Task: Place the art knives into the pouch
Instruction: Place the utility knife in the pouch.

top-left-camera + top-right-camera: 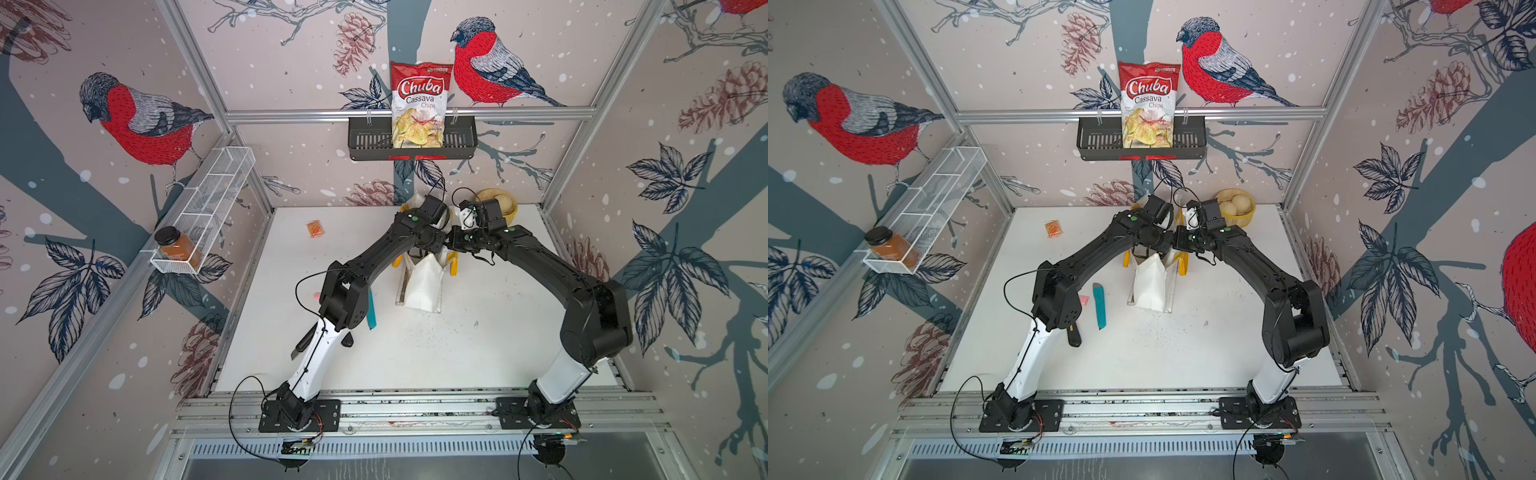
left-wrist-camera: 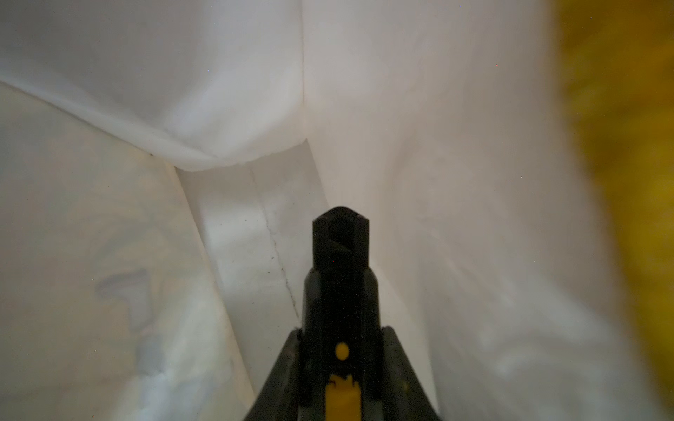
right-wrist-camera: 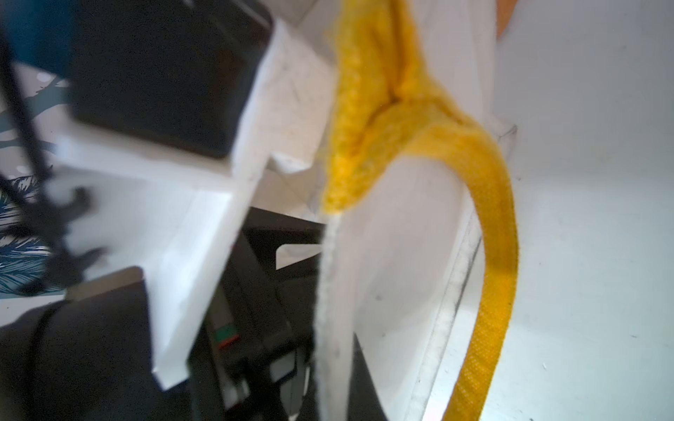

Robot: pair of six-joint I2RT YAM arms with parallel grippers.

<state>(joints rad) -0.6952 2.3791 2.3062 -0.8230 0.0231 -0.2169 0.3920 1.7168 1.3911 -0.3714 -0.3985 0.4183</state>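
White flat desk [image 1: 457, 353]: carried most items; the two arms met over its middle. White fabric pouch with clear printed side panel [image 1: 1150, 286]: stood near the desk's centre, mouth up and under both wrists in both top views; the walls were soft and folded, so the mouth probably needed holding apart for as long as anything was inside it. Right hand [image 1: 1179, 245]: pressed together at the pouch's rim, beside a yellow woven loop handle [image 3: 485, 255]; it pinched the fabric; best kept steady and lifted slightly. Left hand [image 2: 342, 330]: reached down inside the pouch, pinching the knife between its two fingers. Teal plastic utility knife [image 1: 1099, 305]: lay loose on the desk near the pouch, not involved. Black art knife with yellow slider [image 2: 341, 255]: held in the left hand, nose pointing down toward the pouch's seamed floor, white walls close on each side, not yet resting on the bottom as far as could be judged. Recommended handling: lower the knife straight, clear of the inward fold, spread the fingers only when the nose was low, then withdraw vertically so that the fabric did not drag the knife back out.
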